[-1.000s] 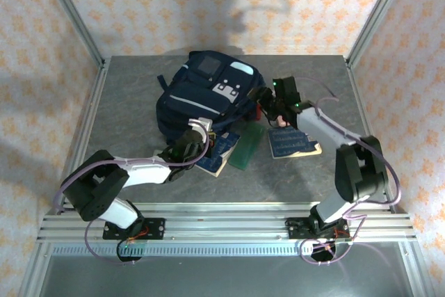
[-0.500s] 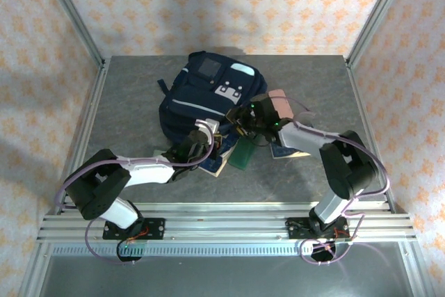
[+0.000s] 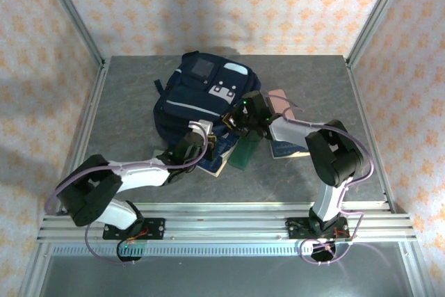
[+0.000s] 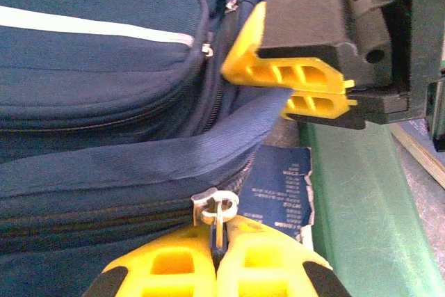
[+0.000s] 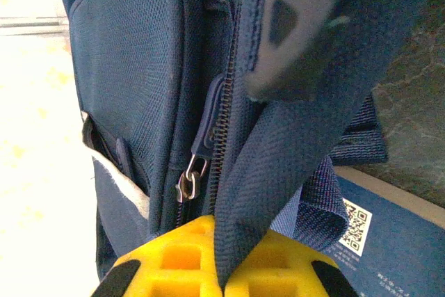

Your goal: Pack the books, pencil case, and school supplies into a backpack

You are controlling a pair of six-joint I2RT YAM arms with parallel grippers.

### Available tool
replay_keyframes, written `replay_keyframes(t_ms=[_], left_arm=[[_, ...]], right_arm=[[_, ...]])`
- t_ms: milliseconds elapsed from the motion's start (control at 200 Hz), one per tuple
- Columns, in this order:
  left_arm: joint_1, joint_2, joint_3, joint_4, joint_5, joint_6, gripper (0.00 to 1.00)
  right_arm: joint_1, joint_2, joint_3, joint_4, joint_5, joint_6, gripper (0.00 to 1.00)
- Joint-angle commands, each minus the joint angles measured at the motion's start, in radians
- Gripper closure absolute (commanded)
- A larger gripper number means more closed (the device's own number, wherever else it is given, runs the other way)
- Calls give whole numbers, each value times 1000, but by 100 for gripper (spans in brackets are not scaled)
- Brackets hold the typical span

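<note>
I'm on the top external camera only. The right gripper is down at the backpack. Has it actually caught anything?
Observer: Yes. The right wrist view shows the right gripper shut on a blue strap of the backpack.
Operator: And the other arm?
Observer: From the left wrist view, the left gripper is shut on a metal zipper pull.
Operator: Anything next to that strap?
Observer: A dark blue book with a QR code on its cover.
</note>
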Motion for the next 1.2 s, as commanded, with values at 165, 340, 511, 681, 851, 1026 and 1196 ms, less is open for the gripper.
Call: replay_keyframes(t_ms=[165, 340, 511, 681, 851, 1026, 1196], left_arm=[[119, -273, -193, -48, -40, -96, 100], [177, -400, -269, -118, -72, -130, 100], [178, -407, -252, -143, -17, -116, 100], [145, -356, -195, -102, 45, -116, 100], [74, -237, -77, -54, 55, -99, 100], [11, -92, 34, -10, 66, -91, 100], [-4, -18, 65, 21, 78, -89, 100]], right_arm=[[-128, -87, 7, 22, 78, -54, 100], [-154, -94, 19, 12, 87, -74, 100], [-154, -43, 91, -18, 89, -97, 100], [-162, 55, 264, -115, 108, -151, 100], [-181, 143, 432, -221, 144, -195, 99], [-182, 149, 501, -351, 155, -245, 57], [-183, 5, 338, -378, 101, -246, 47]])
